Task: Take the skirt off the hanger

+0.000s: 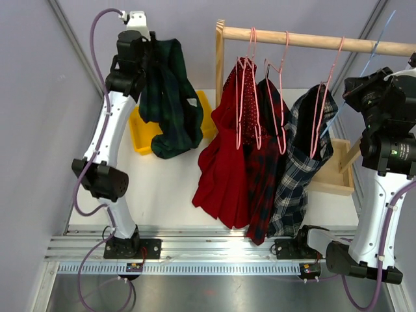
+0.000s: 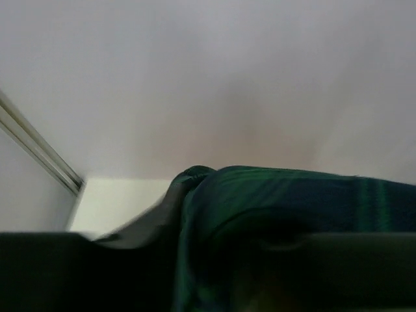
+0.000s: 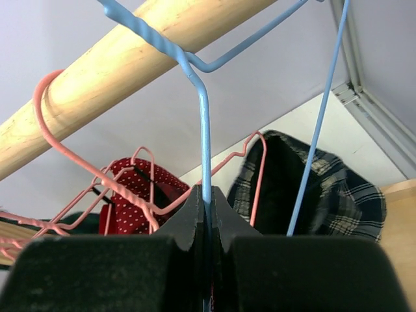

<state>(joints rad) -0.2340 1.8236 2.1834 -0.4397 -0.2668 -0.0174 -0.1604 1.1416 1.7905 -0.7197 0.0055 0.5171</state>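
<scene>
Top external: green skirt [image 1: 170, 104] looks soft and light, draping from left fingers [image 2: 45, 273] releasing its top edge. Right fingers [image 3: 188, 224] clamp the blue hanger [image 3: 205, 130] wire.

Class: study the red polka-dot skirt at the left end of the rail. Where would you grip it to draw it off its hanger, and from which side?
Probably the bunched cloth hanging below the pink hanger, approached from the left-arm side. That flank of the red polka-dot skirt hangs free, while its other side presses against the dark red plaid skirt.
</scene>
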